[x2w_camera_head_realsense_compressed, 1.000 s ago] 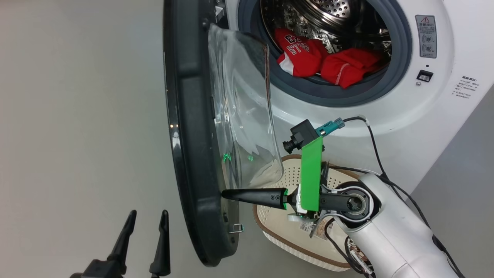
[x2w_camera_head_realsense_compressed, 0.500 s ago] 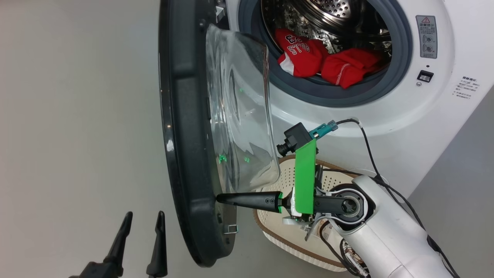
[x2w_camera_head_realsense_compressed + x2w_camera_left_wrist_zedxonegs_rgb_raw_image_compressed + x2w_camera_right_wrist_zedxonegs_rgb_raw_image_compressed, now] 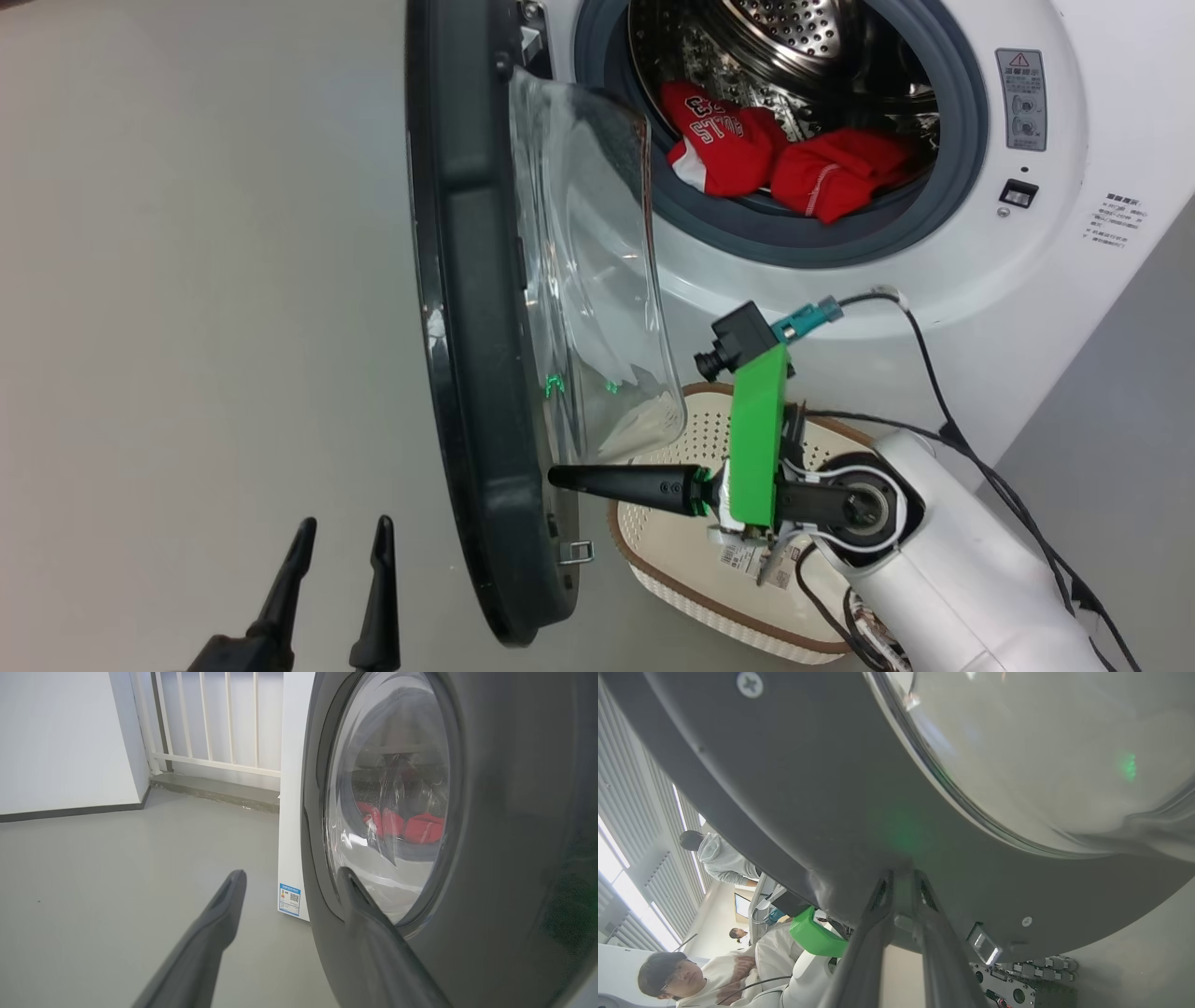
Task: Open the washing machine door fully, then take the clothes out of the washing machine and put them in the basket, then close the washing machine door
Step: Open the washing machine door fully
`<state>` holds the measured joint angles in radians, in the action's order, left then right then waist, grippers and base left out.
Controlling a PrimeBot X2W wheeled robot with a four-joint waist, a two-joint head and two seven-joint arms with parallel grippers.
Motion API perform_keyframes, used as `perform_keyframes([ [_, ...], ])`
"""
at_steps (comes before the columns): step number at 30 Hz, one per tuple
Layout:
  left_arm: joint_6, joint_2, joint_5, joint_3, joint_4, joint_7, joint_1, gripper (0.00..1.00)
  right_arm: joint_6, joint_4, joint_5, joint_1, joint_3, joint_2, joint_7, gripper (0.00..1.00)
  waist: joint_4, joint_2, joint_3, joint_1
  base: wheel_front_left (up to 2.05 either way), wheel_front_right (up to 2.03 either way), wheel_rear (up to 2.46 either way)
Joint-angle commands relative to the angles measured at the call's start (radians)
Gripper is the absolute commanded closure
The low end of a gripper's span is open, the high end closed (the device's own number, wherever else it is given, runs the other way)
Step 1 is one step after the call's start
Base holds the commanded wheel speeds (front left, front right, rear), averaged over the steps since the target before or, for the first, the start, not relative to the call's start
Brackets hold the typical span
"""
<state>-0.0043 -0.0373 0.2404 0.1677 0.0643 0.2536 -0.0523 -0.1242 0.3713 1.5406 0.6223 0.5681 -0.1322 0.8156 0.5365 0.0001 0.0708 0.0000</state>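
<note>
Clothes, two red pieces, lie in the drum of the washer, right of the door, which stands swung out and shows edge-on in the head view. Just right of the door's lower end the basket sits on the floor, and above it the right gripper reaches across, fingers narrowly parted, tips against the door's inner rim. Left of the door's lower end, on its outer side, the left gripper hangs with fingers wide apart.
</note>
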Motion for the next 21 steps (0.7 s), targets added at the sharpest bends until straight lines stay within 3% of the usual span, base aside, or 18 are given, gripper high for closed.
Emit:
perform_keyframes([
  [1, -0.003, -0.013, -0.002, -0.035, -0.018, 0.008, 0.023, 0.00, -0.007, -0.029, -0.013, -0.022, 0.006, 0.010, -0.014, 0.00, -0.001, -0.0001, -0.001, 0.0000, 0.00, 0.00, 0.00],
  [21, -0.023, -0.013, -0.014, -0.055, 0.009, 0.008, 0.034, 0.00, -0.007, 0.010, -0.173, -0.160, 0.071, -0.210, -0.293, 0.00, -0.011, -0.0001, -0.021, 0.0000, 0.00, 0.00, 0.00],
])
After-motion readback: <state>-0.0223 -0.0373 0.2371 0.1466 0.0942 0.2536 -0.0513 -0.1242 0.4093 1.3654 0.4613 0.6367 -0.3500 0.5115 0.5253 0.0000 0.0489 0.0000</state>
